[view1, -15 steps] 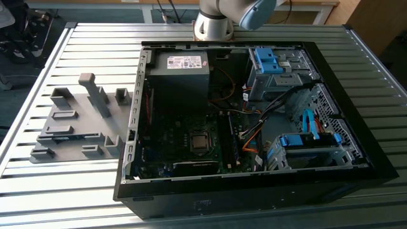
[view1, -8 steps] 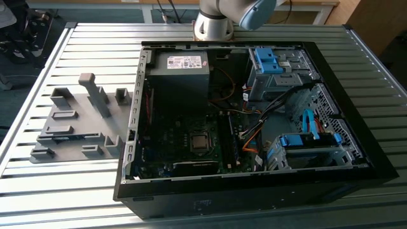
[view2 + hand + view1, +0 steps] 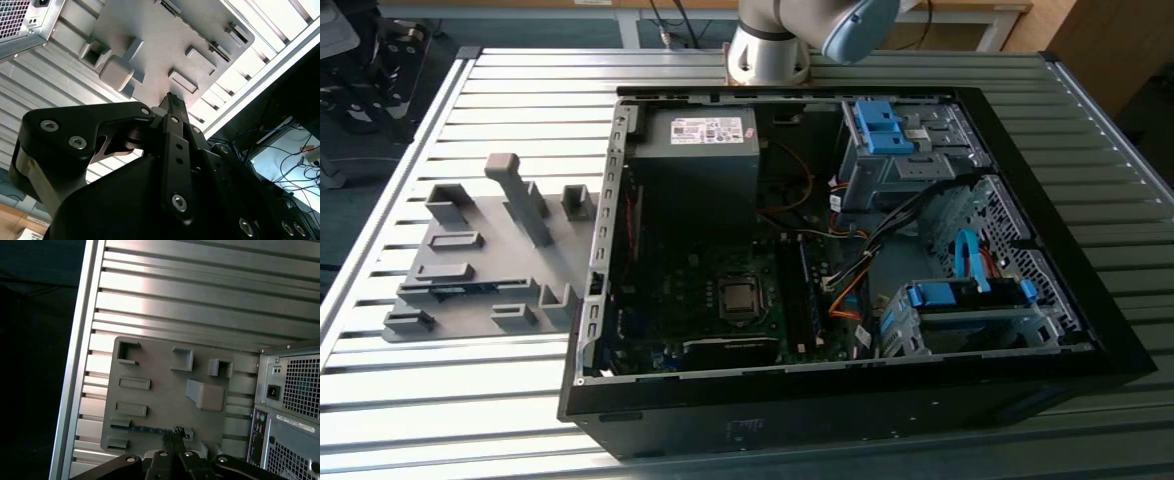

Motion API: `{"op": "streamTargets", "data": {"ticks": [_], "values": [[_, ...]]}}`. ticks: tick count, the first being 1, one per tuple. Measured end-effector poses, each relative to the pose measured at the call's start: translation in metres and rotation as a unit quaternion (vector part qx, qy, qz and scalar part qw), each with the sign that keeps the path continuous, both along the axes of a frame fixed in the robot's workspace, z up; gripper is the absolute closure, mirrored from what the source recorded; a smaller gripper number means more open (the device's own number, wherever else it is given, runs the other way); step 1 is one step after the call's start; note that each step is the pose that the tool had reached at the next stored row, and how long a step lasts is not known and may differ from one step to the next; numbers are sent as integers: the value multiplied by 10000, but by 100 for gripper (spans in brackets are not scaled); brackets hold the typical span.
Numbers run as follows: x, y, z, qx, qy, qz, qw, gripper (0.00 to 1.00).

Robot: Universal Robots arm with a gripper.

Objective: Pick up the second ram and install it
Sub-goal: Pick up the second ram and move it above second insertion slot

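One arm (image 3: 767, 45) hangs above the grey tray (image 3: 165, 390), gripper (image 3: 172, 436) pinched closed, empty; second ram (image 3: 145, 430) lies there

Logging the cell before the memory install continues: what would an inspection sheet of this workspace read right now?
Surface: slatted metal table carrying a tray and a case.
Job's things: second ram lies in the grey holder tray; open computer case beside the tray.
Clutter: nothing seen.
Grippers: gripper shut, empty, over the tray by the ram; touching nothing.
Cables: orange, black and blue leads inside the case.
Surroundings: floor cables beyond the table edge.
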State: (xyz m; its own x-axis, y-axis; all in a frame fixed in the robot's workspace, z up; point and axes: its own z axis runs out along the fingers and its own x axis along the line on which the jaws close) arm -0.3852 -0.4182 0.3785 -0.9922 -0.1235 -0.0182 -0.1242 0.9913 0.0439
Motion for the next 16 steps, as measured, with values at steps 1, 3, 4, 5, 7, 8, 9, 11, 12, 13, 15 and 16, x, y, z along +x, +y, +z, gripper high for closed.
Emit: {"op": "streamTargets", "data": {"ticks": [1,3,4,5,7,8,9,11,12,13,15,16], "values": [[0,0,0,0,0,11,10000,89],[0,0,0,0,0,31,10000,89],[0,0,0,0,0,41,10000,89],[0,0,0,0,0,50,10000,89],[0,0,0,0,0,68,10000,89],[0,0,0,0,0,77,10000,89],[0,0,0,0,0,85,10000,89],[0,0,0,0,0,103,9999,89],[0,0,0,0,0,111,9999,89],[0,0,0,0,0,120,9999,89],[0,0,0,0,0,138,9999,89],[0,0,0,0,0,147,9999,89]]}}
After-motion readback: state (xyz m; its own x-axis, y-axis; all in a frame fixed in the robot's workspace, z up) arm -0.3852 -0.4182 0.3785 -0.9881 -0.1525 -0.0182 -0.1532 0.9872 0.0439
